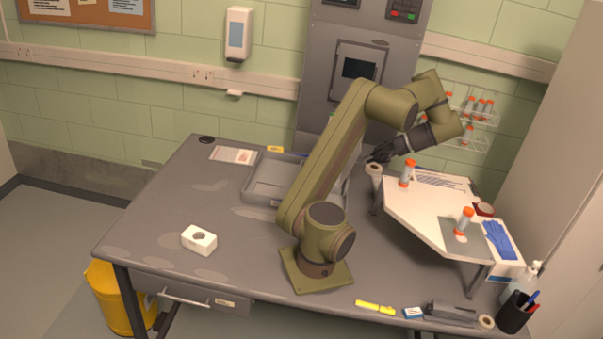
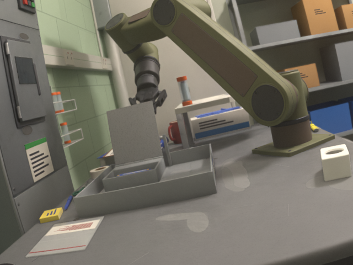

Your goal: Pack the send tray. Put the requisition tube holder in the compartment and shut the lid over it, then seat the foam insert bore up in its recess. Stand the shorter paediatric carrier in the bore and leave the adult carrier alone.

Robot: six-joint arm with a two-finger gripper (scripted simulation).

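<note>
The blue requisition tube holder [image 2: 132,172] lies inside the small compartment [image 2: 134,174] of the grey send tray [image 2: 148,182], whose lid [image 2: 134,132] stands upright behind it. My gripper [image 2: 148,100] hangs just above the lid's top edge, empty and partly closed. The white foam insert [image 1: 199,239] sits bore up on the near left of the desk, far from the tray. On the white side shelf stand two orange-capped carriers, one at the back [image 1: 407,172] and one nearer the front [image 1: 464,221]; I cannot tell which is shorter.
Behind the tray stands a grey wall machine [image 1: 362,61] with a wire rack of tubes [image 1: 473,115] beside it. A tape roll [image 1: 374,168], a red mug [image 1: 484,208], blue gloves [image 1: 499,238] and a paper form [image 1: 234,155] lie about the desk.
</note>
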